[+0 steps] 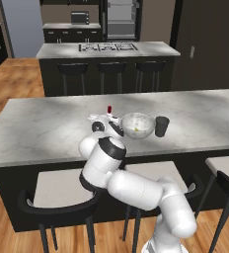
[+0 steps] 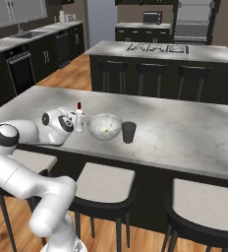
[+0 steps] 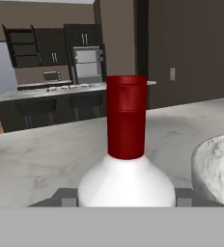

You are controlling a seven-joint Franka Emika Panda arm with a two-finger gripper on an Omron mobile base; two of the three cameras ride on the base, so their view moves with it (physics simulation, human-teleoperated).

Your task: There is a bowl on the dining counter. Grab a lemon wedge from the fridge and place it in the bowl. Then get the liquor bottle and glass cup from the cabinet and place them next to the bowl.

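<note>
The liquor bottle (image 3: 126, 144), white with a red cap, stands upright on the dining counter (image 1: 47, 128) just left of the bowl (image 1: 137, 124). My gripper (image 3: 126, 195) is shut on its wide body, one finger on each side. From the base views the hand (image 1: 109, 123) covers most of the bottle (image 2: 79, 114), and the red cap sticks up above it. A small yellow lemon wedge (image 2: 105, 130) lies inside the bowl (image 2: 104, 126). The dark glass cup (image 1: 161, 126) stands upright on the bowl's right side, close to it.
Dark stools (image 1: 62, 190) line the counter's near side under my arm. Behind the counter stands the marble island with burners (image 1: 106, 49) and its own stools. The fridge (image 1: 121, 20) is at the far back. Bare counter stretches left and right of the group.
</note>
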